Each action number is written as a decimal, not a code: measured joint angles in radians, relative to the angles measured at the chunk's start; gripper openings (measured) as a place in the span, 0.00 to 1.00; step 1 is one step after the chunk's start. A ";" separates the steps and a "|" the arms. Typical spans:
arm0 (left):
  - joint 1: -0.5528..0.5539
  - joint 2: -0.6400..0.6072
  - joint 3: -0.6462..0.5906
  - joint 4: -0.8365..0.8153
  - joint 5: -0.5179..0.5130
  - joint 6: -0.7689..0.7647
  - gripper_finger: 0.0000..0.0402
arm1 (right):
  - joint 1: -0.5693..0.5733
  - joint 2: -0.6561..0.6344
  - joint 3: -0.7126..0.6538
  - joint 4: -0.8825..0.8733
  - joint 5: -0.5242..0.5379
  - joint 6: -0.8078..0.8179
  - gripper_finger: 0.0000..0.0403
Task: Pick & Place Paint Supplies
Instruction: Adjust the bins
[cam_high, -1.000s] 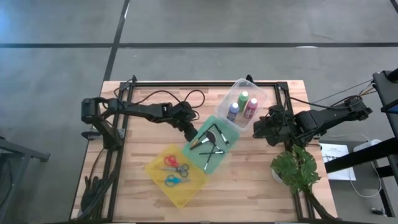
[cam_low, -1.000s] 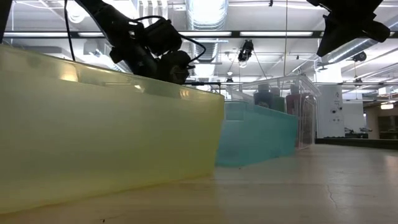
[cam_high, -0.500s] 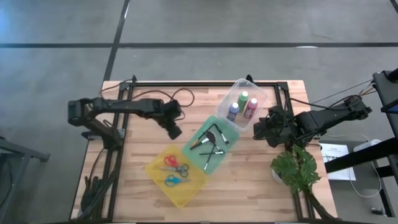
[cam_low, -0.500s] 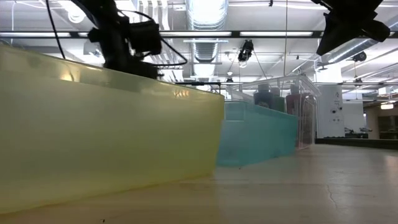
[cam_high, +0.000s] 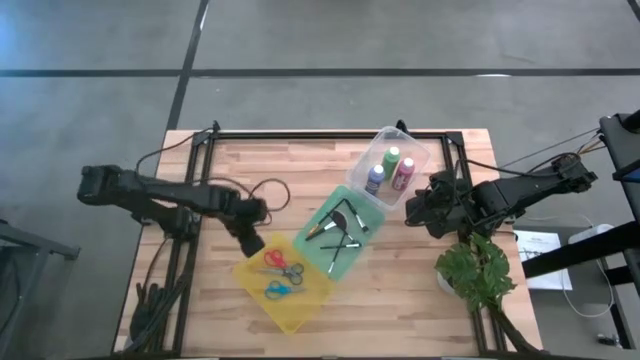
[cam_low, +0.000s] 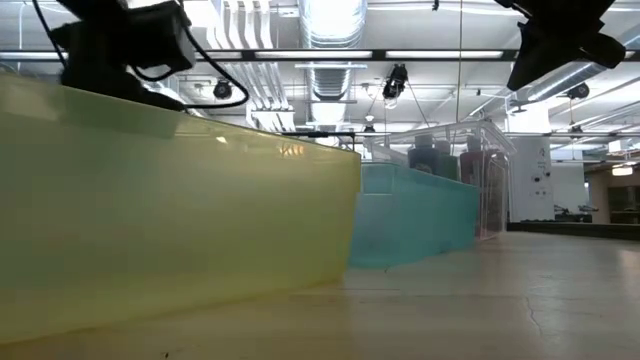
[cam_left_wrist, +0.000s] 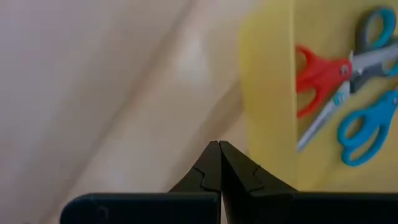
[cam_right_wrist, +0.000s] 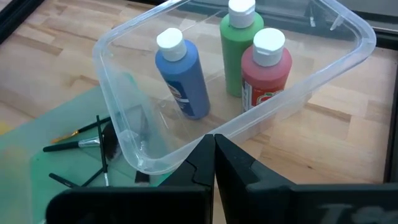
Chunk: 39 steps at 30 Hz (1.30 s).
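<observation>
Three paint bottles, blue (cam_right_wrist: 183, 74), green (cam_right_wrist: 240, 46) and red (cam_right_wrist: 266, 71), stand upright in the clear bin (cam_high: 388, 160). Dark-handled brushes (cam_high: 338, 228) lie in the green bin (cam_high: 362, 197). Red (cam_left_wrist: 323, 78) and blue scissors (cam_left_wrist: 364, 127) lie flat in the yellow bin (cam_high: 305, 310). My left gripper (cam_high: 248, 242) hovers shut beside the yellow bin's left corner, over bare table. My right gripper (cam_high: 415, 208) hangs shut just right of the clear bin, holding nothing.
The three bins sit in a diagonal row across the table's middle. A leafy green plant (cam_high: 478, 272) stands near the right front corner, close under my right arm. A black cable (cam_high: 275, 190) loops in the air behind my left gripper. Bare wood (cam_high: 390, 290) lies between yellow bin and plant.
My left gripper has drawn back from the green bin's left edge toward the table's left and near side, ending beside the yellow bin; its arm has folded leftward. The right arm has kept still.
</observation>
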 joint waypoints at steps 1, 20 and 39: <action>-0.029 0.000 -0.006 0.006 0.002 -0.026 0.00 | 0.000 0.000 0.000 0.002 0.000 0.000 0.02; -0.169 0.004 -0.036 0.202 0.039 -0.235 0.00 | 0.003 -0.001 -0.011 0.006 -0.001 0.000 0.02; -0.633 -0.229 0.014 0.278 0.113 -0.483 0.00 | 0.009 0.000 -0.013 0.044 -0.033 -0.047 0.02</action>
